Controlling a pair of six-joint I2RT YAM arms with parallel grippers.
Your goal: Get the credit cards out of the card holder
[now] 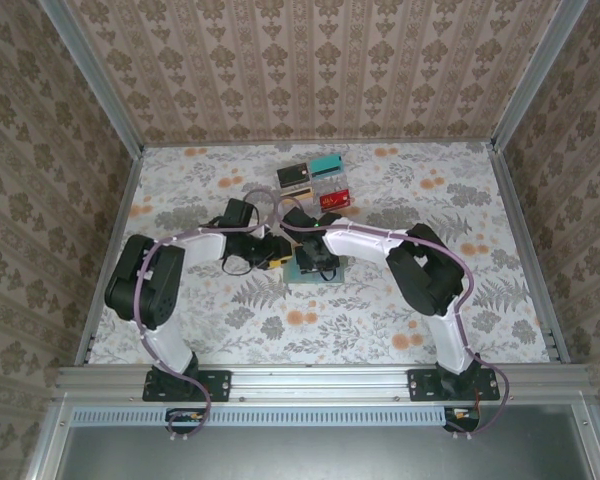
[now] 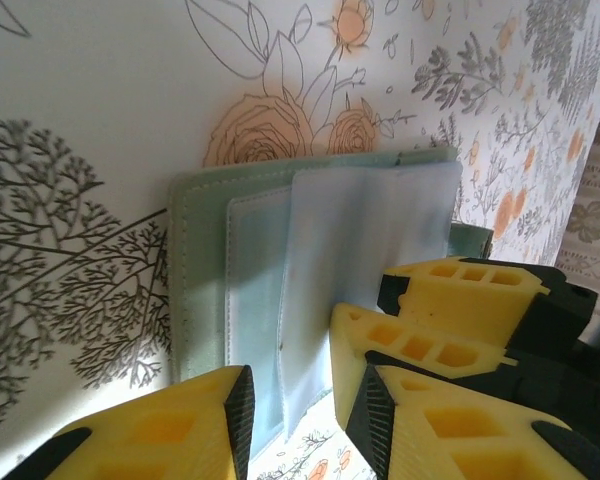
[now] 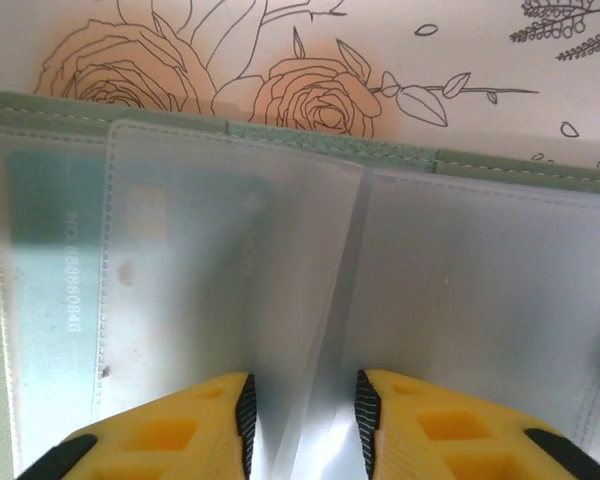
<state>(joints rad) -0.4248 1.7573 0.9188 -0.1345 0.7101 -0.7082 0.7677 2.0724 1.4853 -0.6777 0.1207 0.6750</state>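
Observation:
The card holder (image 1: 302,276) lies open on the table's middle, grey-green with pale translucent sleeves (image 2: 195,270) (image 3: 280,135). Both grippers hang right over it. My left gripper (image 2: 302,400) is open, its jaws either side of a sleeve's loose edge. My right gripper (image 3: 302,405) is open too, straddling an upturned sleeve leaf; its yellow fingers (image 2: 430,345) crowd the left wrist view. One pale teal credit card (image 3: 50,300) with printed digits shows through the left sleeve. Teal (image 1: 328,163), dark (image 1: 293,175), orange (image 1: 300,190) and red (image 1: 332,197) cards lie at the back.
Small clear plastic boxes (image 1: 315,182) sit under or beside those back cards. Patterned walls and metal rails (image 1: 115,250) fence the floral table on three sides. Both arms' elbows (image 1: 140,285) (image 1: 425,270) jut outward to the left and right.

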